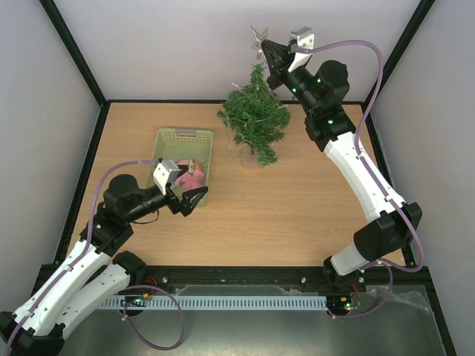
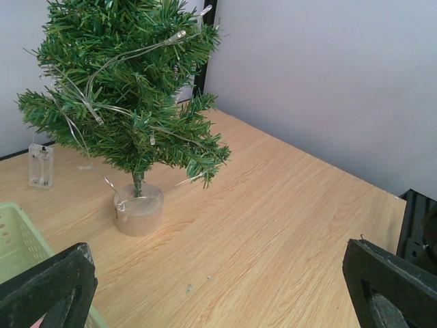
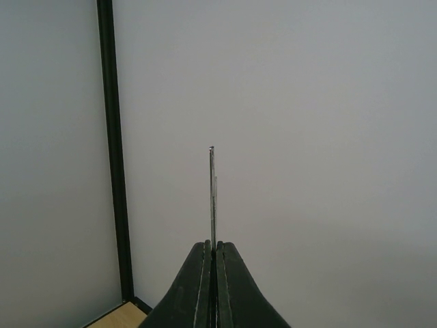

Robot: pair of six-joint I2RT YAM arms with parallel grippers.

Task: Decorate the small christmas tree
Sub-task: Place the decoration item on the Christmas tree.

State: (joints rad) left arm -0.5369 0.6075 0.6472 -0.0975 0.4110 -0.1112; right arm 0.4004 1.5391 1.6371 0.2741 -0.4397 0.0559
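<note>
The small christmas tree [image 1: 256, 119] stands on a round base at the back middle of the table. In the left wrist view the tree [image 2: 130, 89] carries a thin wire string of lights [image 2: 102, 68]. My right gripper [image 1: 265, 48] hangs above the treetop, shut on a flat silvery star ornament [image 1: 258, 35]. The right wrist view shows that ornament [image 3: 212, 198] edge-on, rising from the shut gripper [image 3: 213, 244]. My left gripper [image 1: 194, 199] stands open and holds nothing, at the near right corner of the basket. Its fingers [image 2: 48, 287] frame bare wood.
A pale green basket [image 1: 183, 137] lies left of the tree with a pink item [image 1: 191, 176] inside. A clear battery box [image 2: 41, 164] stands behind the tree's base [image 2: 138, 208]. Grey walls and black frame posts enclose the table.
</note>
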